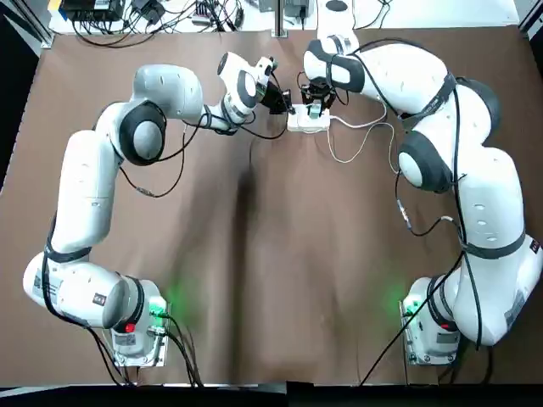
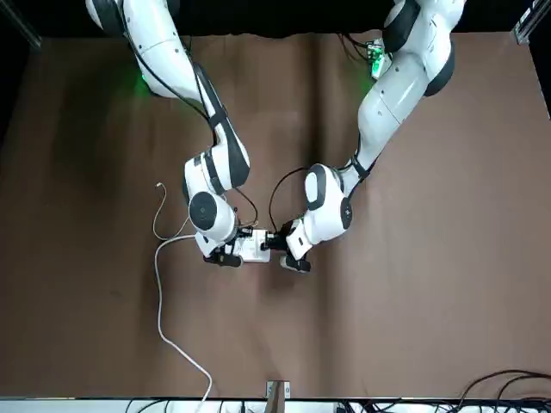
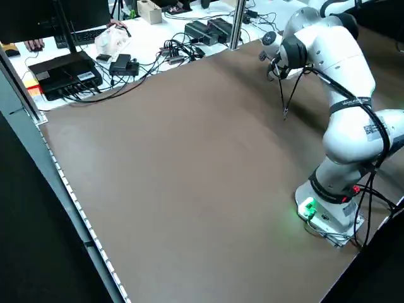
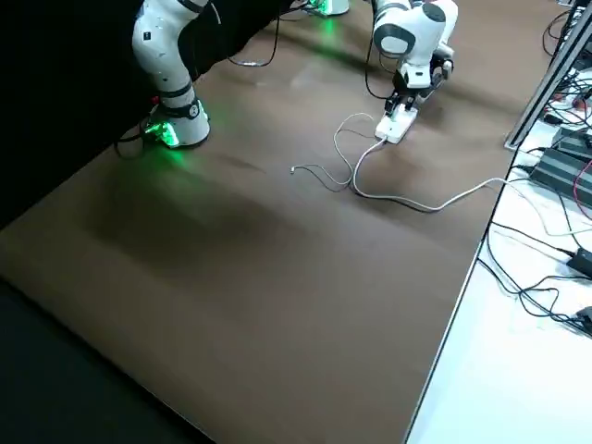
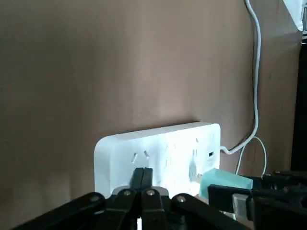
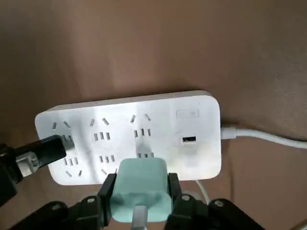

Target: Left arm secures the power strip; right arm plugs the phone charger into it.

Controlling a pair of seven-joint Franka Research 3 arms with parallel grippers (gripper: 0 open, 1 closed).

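- Power strip [image 6: 168, 112] lies on the brown table [image 1: 288, 297], socket face up, between the two grippers.
- Left gripper [image 5: 142, 172] is at the strip's end away from the cord, its two fingers together over the socket face; whether they press on it, I cannot tell.
- Right gripper [image 6: 140, 179] is over the strip's cord half, closed around the sides of the phone charger [image 6: 141, 191].
- That teal-green charger is held at the strip's long edge, over the sockets next to the USB port [image 6: 189, 139]; in the left wrist view a bit of prong shows between plug and strip, so it is not fully seated.
- Thick white cord [image 6: 268, 138] leaves the strip's short end on the right arm's side and runs off across the table.
- Thin white cable [image 4: 324, 171] loops on the table near the strip, beside the thick cord.
- Beyond the strip, past the table's far edge, black adapters [image 4: 564, 176] and wires sit on a white surface [image 4: 499, 370].
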